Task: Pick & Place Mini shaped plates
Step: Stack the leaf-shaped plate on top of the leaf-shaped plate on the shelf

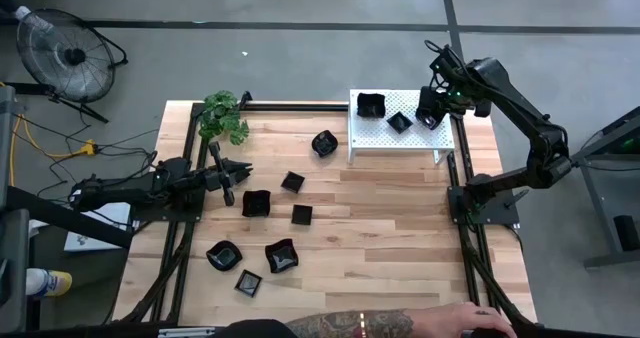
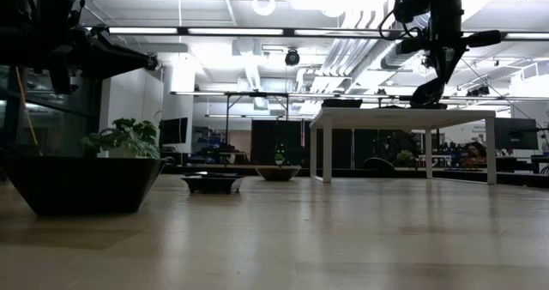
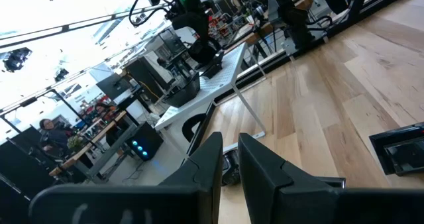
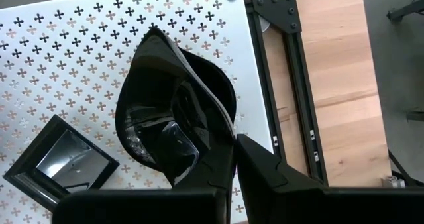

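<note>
Right wrist view gives us the key bit: right gripper [image 4: 228, 161] has its fingers [image 4: 265, 168] pinched thin on the rim of a rounded black plate [image 4: 175, 111], w/ the plate over the white perforated rack [image 4: 79, 58], just beside a square plate [image 4: 59, 154] lying on the rack. We can't tell if the held plate rests on the rack or hangs a bit above it.

Progress, as we read it from the high view: two plates sit on the rack [image 1: 395, 138], a wavy one [image 1: 371, 105] and the square one [image 1: 399, 122]; the third is at the right gripper [image 1: 432, 110] near the rack's right end. So approx a quarter done, judging by count. Left on the wood table [image 1: 400, 238]: seven plates, e.g. one by the rack [image 1: 324, 143], a cluster mid-table [image 1: 292, 182], more toward the front [image 1: 281, 256].

Pose: right arm reaches fwd from its base, elbow high, wrist pointing down at the rack. Left gripper [image 1: 232, 176] waits over the table's left side, fingers [image 3: 209, 161] nearly together, holding nothing.
</note>
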You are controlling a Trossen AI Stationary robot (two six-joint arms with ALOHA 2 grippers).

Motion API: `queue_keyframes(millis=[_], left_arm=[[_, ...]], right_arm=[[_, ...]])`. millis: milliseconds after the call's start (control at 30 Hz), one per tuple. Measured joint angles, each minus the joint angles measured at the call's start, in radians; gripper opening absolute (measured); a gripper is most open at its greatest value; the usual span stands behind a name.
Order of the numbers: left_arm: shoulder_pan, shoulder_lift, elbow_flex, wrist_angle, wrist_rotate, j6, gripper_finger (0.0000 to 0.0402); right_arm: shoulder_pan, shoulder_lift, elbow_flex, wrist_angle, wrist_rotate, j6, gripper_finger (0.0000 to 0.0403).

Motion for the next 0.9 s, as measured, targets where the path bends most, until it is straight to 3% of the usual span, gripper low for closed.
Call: queue_keyframes(millis=[900], left_arm=[[0.000,0.000,0.000,0.000,0.000,0.000,0.0046]], right_arm=[[0.000,0.057,-0.001,0.005,0.011,0.024,0.0014]])
